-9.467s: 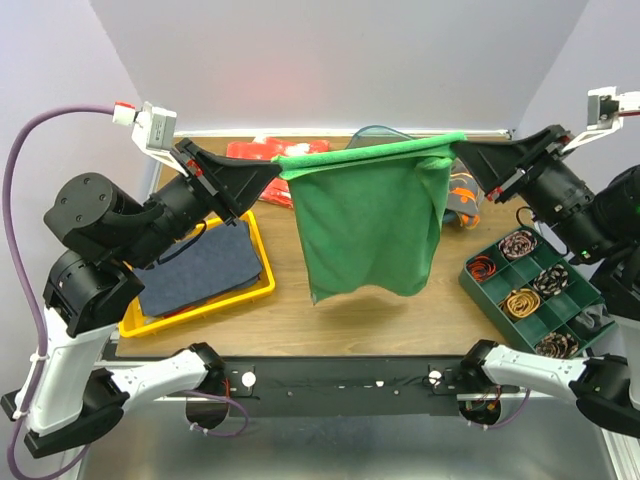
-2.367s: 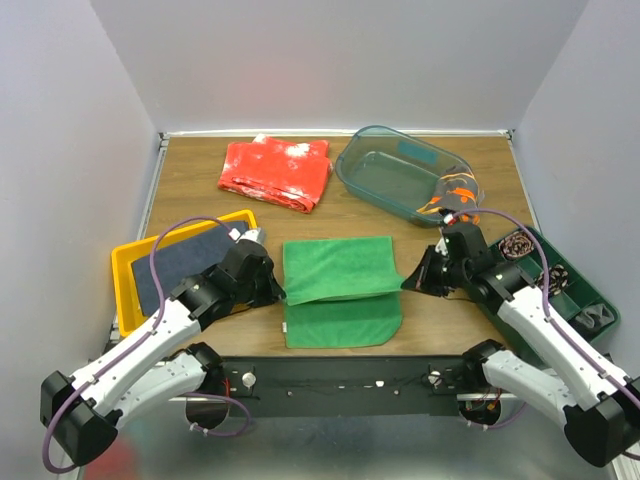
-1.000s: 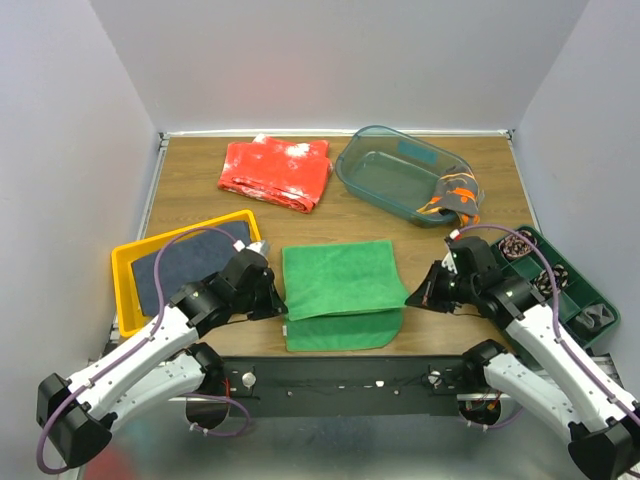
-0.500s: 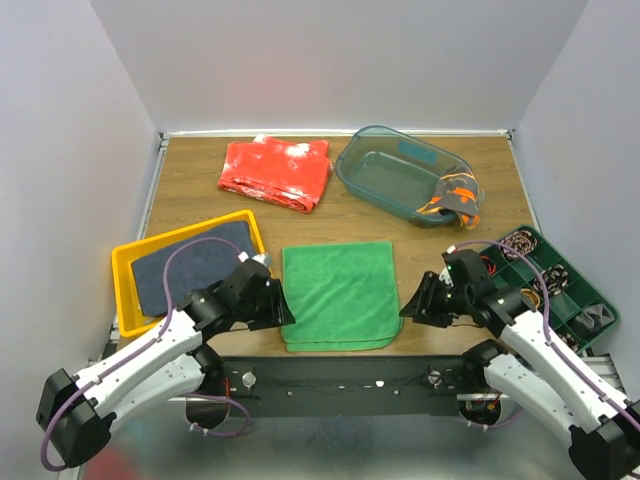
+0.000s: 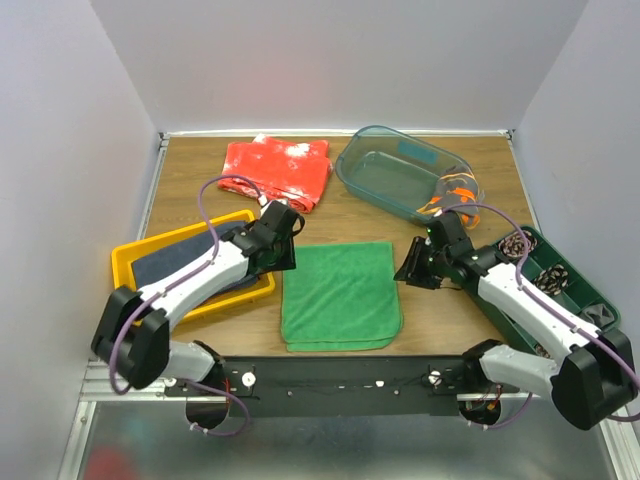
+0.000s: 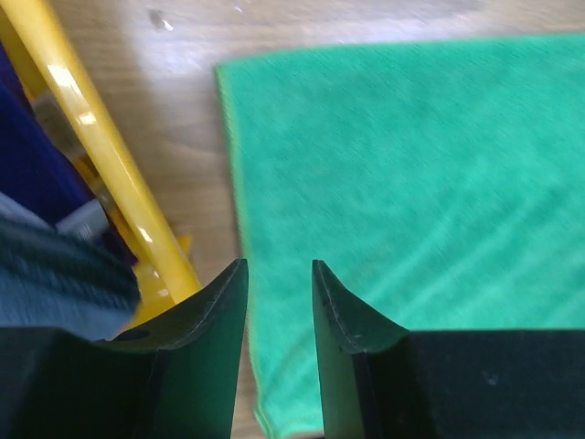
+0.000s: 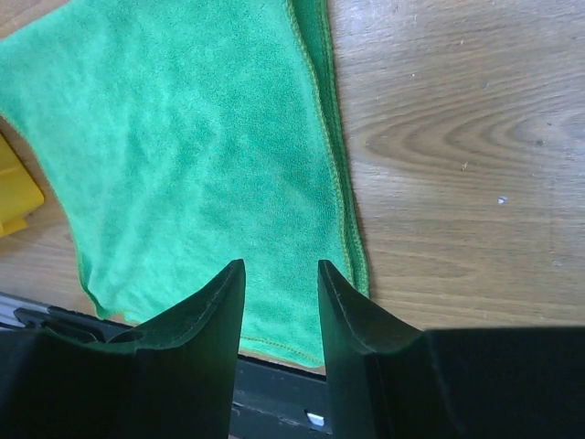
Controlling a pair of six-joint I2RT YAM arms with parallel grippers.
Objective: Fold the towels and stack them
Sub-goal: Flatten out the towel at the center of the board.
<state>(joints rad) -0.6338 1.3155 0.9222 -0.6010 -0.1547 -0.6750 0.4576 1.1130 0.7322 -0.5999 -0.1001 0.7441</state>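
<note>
Both pairs of fingers stand moderately apart with nothing between them. On the left gripper [image 6: 279,274] I see cloth and bare wood through the gap, and on the right gripper [image 7: 279,274] cloth, lying flat beneath, and the dark table edge.

My worry is the next pinch. The green towel [image 5: 340,295] is folded in layers, and along its side edge they sit slightly offset (the right wrist view shows a doubled hem). If I close on that edge too shallowly, I would likely catch just the top layer and drag the fold open. On the left, one finger hangs right beside the rim of the yellow tray [image 6: 101,165], so a careless descent could knock the tray or nip the navy towel [image 6: 27,165] in it.

Off the left fingers, the towel's side edge runs beneath the gap, and the cloth spreads past the finger away from the tray. Off the right fingers, the cloth lies under and ahead of the tips, its hem just outside one finger.
</note>
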